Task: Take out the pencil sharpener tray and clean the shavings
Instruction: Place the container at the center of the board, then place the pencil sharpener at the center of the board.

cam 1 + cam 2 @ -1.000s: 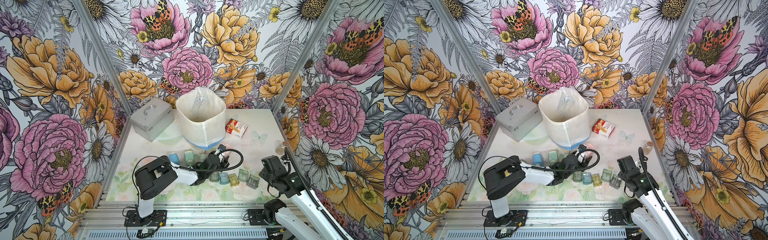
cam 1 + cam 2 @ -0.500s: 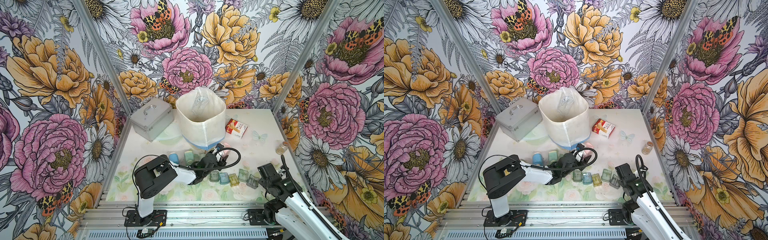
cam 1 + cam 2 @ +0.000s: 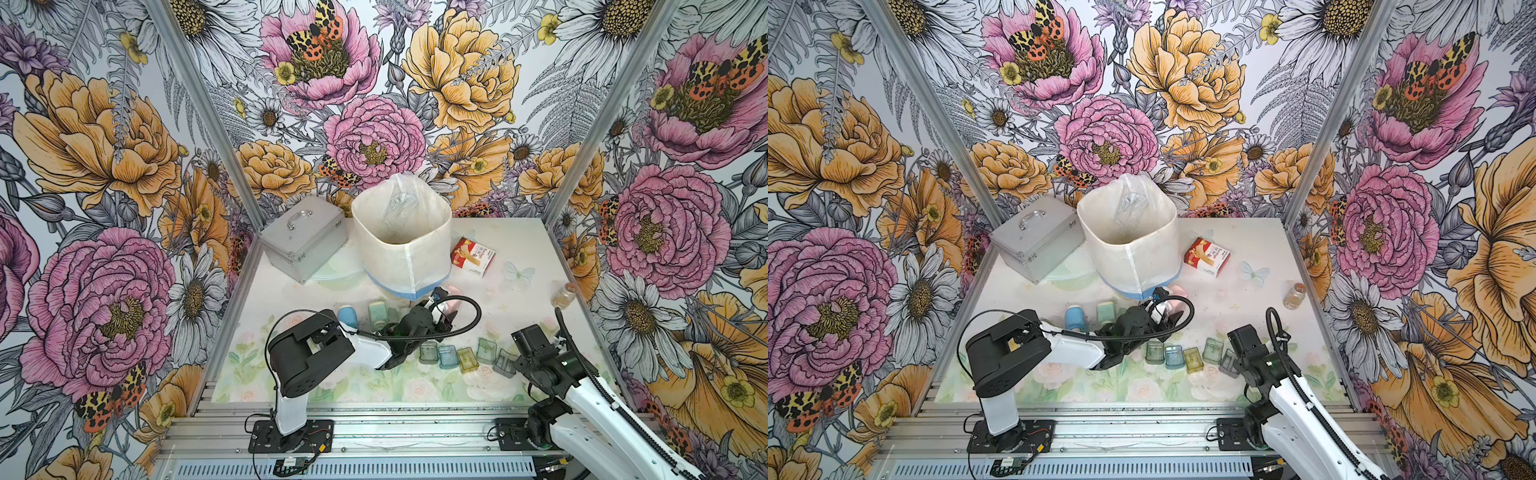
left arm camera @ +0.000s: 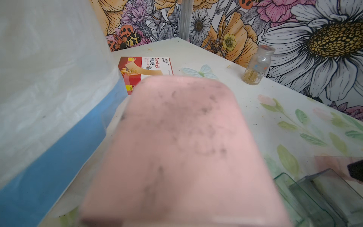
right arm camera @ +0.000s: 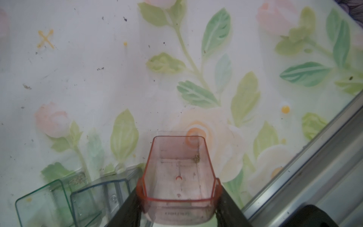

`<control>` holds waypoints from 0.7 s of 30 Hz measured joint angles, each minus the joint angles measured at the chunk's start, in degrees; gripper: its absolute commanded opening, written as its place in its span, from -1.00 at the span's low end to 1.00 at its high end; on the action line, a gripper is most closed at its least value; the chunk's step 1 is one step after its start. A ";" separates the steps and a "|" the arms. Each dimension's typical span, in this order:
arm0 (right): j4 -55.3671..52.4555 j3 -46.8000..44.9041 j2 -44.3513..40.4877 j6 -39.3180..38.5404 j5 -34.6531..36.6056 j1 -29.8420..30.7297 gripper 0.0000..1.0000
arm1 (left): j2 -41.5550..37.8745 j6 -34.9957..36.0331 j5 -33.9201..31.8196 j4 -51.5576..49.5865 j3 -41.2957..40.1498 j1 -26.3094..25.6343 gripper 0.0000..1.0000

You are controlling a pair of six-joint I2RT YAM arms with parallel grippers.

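Tray: you had the pink tray point(image 5: 176, 173) between the fingers of your right pincer point(image 5: 177, 198), open side facing the wrist camera, at the near right of the desk point(image 5: 98, 94). Resting or just lifted? Couldn't tell.
Right pincer: about half open and opening, its fingers still at the tray's two long sides.
Shavings: look at that, the shavings point(image 5: 196, 158) were down to one small brownish clump in an inner corner of the tray, with dark flecks dotting the desk beyond.
Left pincer: your left pincer point(image 3: 442, 309) was out mid-desk, just beside the foot of the white-lined bin point(image 3: 401, 237), closed on the pink sharpener point(image 4: 182, 149).
Sharpener: its body was smudged with dark marks, blurred, and filled your left wrist view.
Spare trays: a row of clear trays point(image 3: 467, 359) lay between your two arms, its grey end just beside the right arm.
Bystanders: the blue sharpener point(image 3: 348, 318) and green sharpener point(image 3: 377, 313) stood near the left arm, and the bandage box point(image 3: 473, 256) lay further back.
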 measured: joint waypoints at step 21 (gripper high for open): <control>-3.17 22.10 7.98 -9.11 -7.87 0.00 0.41 | 0.00 0.98 4.74 1.01 -1.62 0.00 -1.00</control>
